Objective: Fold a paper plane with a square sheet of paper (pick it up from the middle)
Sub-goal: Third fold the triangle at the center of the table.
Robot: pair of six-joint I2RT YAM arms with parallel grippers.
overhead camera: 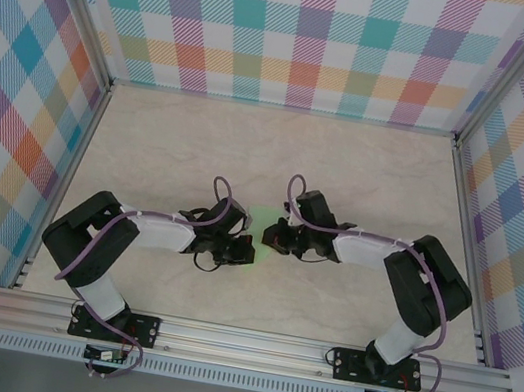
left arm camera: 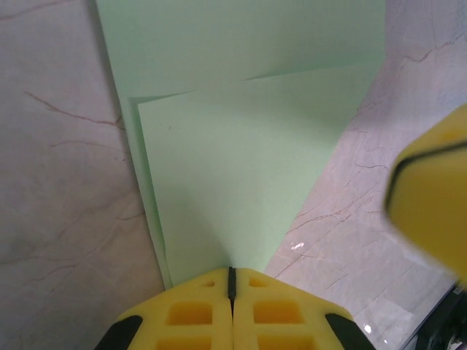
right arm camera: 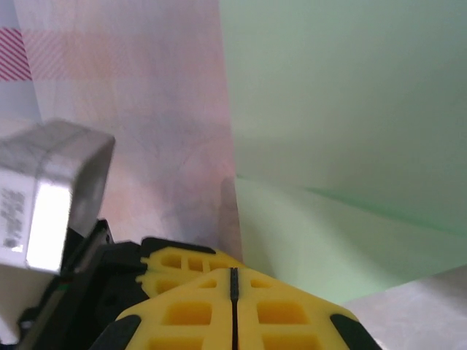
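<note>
Green square sheet of paper [left arm camera: 248, 219] mid-fold, my left gripper [left arm camera: 232, 271] and right gripper [right arm camera: 233, 271] both pinching it; reckon flattening the crease next.

Bright even light; glare on table [left arm camera: 298, 246]; right wrist view blurry.

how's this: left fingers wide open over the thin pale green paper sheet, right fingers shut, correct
Not quite: the left wrist view shows the left fingers shut on an edge of the thin pale green paper sheet, not wide open. The right fingers are shut, as you said.
</note>
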